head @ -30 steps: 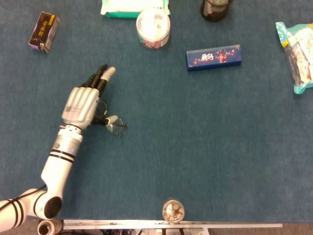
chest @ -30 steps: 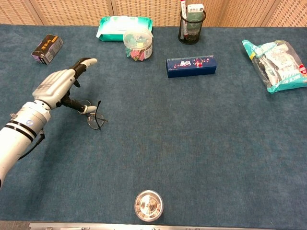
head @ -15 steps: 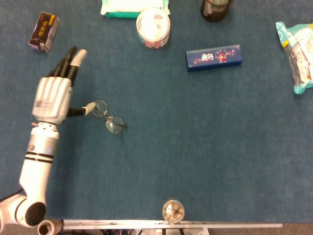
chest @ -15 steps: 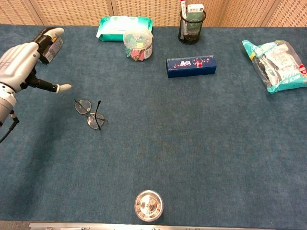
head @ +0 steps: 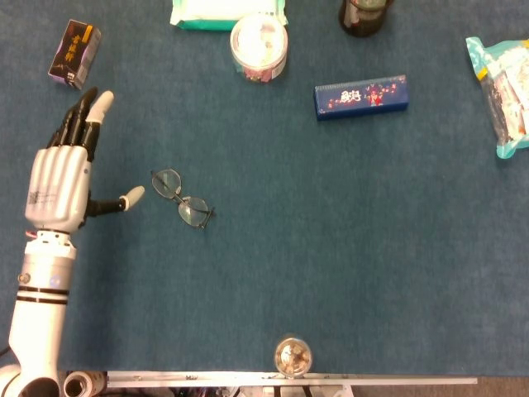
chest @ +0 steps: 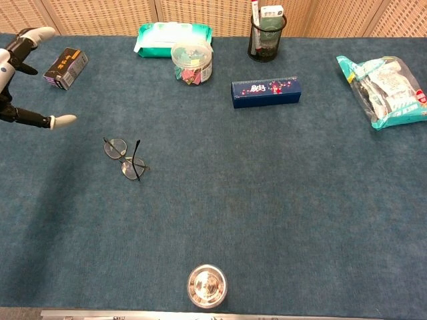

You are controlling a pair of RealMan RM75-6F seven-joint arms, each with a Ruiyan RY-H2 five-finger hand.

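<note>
- We see the blue tabletop (head: 331, 248) carrying everything flat.
- Our left robot hand (head: 59, 178) hovers empty, fingers spread, thumb toward the glasses; the right is out of view.
- The glasses (head: 183, 198) lie folded just beside it, untouched.

We see blue-carpeted table (chest: 267, 200) | eyeglasses (chest: 125, 157) | blue box (chest: 265, 91) | snack bag (chest: 385, 90) | metal cup (chest: 207, 285) | wipes pack (chest: 167, 31)

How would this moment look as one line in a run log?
left hand: open, empty | glasses: on table, beside hand, untouched | right hand: not in view
</note>
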